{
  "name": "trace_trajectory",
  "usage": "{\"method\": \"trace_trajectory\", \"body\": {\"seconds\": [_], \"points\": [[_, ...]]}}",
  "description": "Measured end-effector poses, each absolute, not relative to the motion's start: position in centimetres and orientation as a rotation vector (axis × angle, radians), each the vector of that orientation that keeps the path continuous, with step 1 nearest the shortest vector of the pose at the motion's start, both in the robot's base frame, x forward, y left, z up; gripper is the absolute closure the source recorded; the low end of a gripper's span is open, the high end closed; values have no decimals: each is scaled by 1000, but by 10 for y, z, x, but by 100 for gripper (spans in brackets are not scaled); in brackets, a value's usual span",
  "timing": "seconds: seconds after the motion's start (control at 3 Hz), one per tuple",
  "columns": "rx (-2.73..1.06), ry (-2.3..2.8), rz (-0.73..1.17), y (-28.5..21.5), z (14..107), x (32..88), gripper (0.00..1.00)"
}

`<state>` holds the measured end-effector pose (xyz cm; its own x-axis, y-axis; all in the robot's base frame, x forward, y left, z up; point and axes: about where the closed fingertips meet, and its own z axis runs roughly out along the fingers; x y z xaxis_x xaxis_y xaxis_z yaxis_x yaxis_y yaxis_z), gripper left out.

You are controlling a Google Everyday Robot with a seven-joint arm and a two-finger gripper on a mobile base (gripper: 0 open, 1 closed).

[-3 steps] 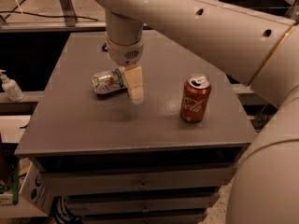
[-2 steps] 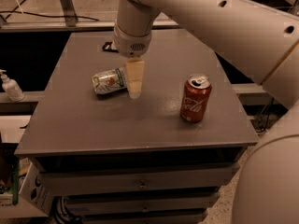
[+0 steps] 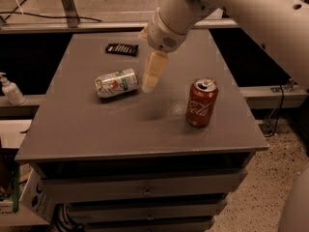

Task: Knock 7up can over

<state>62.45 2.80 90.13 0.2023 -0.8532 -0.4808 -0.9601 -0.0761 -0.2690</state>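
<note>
- 7up can (image 3: 116,82) lies on its side on the grey table (image 3: 87,134), at about 10 o'clock from the tabletop's middle as I see it. Its long axis runs nearly left to right, and the right end sits a little farther from me.
- I can see the can's pale side with green print and a red mark facing up.
- My gripper (image 3: 150,79) hangs at about 3 o'clock from that can, just beside its right end. It points down toward the table and leans a little to the left at its tip.
- I cannot tell how far the gripper is open, but it does not touch the can. I see nothing held in it.
- A dark shadow lies on the table at 6 o'clock from the gripper's tip.
- The white arm (image 3: 231,8) comes in from 1 o'clock, over the far right corner.
- A red cola can (image 3: 201,103) stands upright at 4 o'clock from the gripper, well apart from the 7up can, with its top opened.
- A flat black object (image 3: 121,49) lies near the far edge, at 12 o'clock from the 7up can.
- A white pump bottle (image 3: 10,90) stands off the table at 9 o'clock, on a lower ledge.
- Drawers (image 3: 145,192) sit under the tabletop at 6 o'clock.
</note>
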Motion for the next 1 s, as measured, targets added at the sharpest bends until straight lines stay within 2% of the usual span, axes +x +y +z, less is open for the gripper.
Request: {"method": "trace_trajectory", "body": {"seconds": [0.67,1.0], "points": [[-1686,1745,325,-43,908,643,0],[-1665,1752,328,-49,909,643,0]]}}
